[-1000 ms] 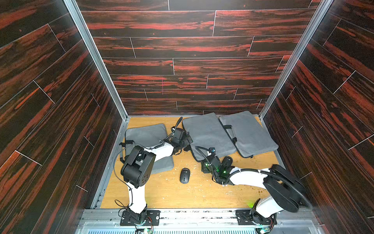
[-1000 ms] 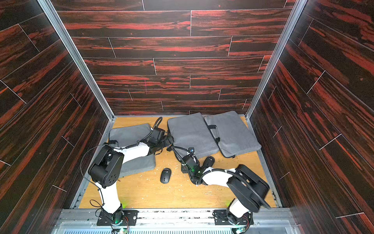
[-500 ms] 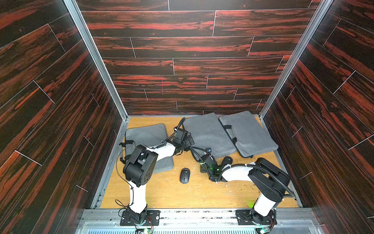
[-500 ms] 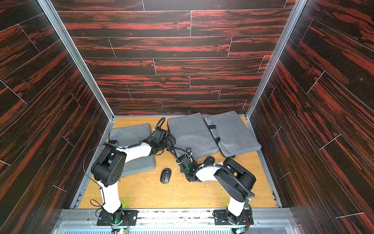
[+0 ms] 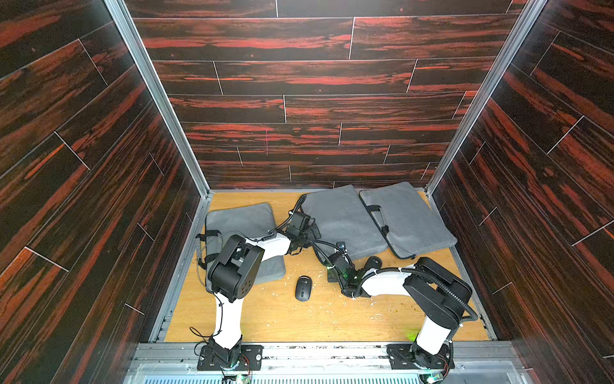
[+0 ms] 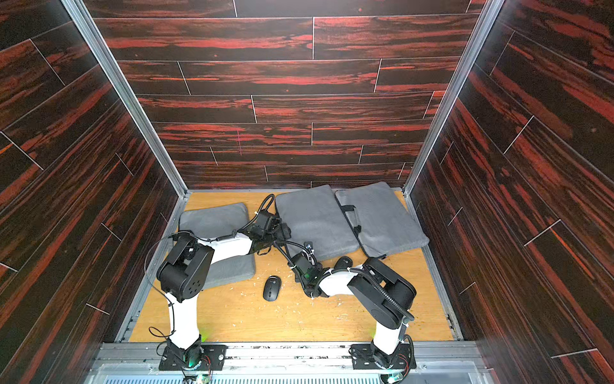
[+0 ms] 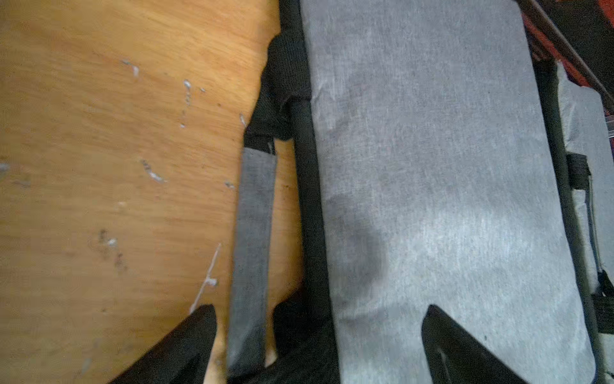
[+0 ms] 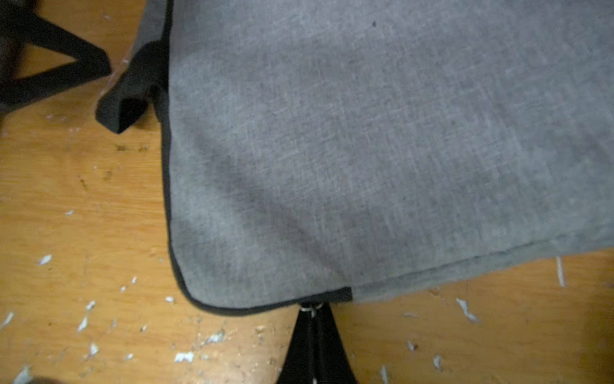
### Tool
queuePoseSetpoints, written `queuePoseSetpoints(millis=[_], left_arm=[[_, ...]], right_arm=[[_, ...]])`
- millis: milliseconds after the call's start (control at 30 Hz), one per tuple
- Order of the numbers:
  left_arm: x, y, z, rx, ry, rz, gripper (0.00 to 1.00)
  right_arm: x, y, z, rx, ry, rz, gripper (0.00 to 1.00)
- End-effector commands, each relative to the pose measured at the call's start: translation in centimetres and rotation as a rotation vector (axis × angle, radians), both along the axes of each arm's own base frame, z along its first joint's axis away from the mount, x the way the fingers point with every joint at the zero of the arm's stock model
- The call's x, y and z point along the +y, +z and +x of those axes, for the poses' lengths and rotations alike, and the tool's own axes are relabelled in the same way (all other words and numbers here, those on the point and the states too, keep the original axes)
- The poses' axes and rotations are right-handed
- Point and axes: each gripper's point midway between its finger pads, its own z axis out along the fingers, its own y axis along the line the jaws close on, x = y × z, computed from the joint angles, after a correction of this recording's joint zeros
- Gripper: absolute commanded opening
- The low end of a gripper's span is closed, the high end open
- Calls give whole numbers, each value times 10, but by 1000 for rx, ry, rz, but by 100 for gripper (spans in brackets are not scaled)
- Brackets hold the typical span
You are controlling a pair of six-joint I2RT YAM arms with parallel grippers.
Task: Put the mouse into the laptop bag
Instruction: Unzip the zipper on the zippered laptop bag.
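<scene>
"Where was the mouse (image 5: 303,288)?"
"On the table (image 5: 265,316), off the near corner of the middle laptop bag (image 5: 342,219)."
"Grippers?"
"Left gripper (image 7: 319,309) gaped wide over that bag's edge; right gripper (image 8: 312,320) pinched its zipper pull (image 8: 311,308)."

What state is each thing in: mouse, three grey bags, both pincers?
mouse: on table, outside bags, untouched.
middle bag: flat, looks closed.
left bag: flat, partly under left arm.
right bag: flat, untouched.
left pincer: open, over middle bag's handle.
right pincer: shut at middle bag's corner.
</scene>
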Motion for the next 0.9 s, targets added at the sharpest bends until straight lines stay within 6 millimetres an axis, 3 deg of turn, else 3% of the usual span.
queuePoseSetpoints(millis=[0,267,433,667,767,867], left_arm=[[-4,-2,6,10,5,-15,97],[10,-8,3,29,75,19,96],[18,-10,1,43,109,44,96],[37,-11,-8,57,209,70,96],[36,-14,-9,54,219,43,84],[34,-19,-7,61,234,22,65]], right_arm=[[8,-5,-14,10,86,-19,0],[49,20,-57,-123,300,-37,0],[44,24,-80,-141,328,-49,0],[29,18,-90,-130,304,-12,0],[24,14,-90,-132,289,-6,0],[27,15,-88,-136,286,-5,0]])
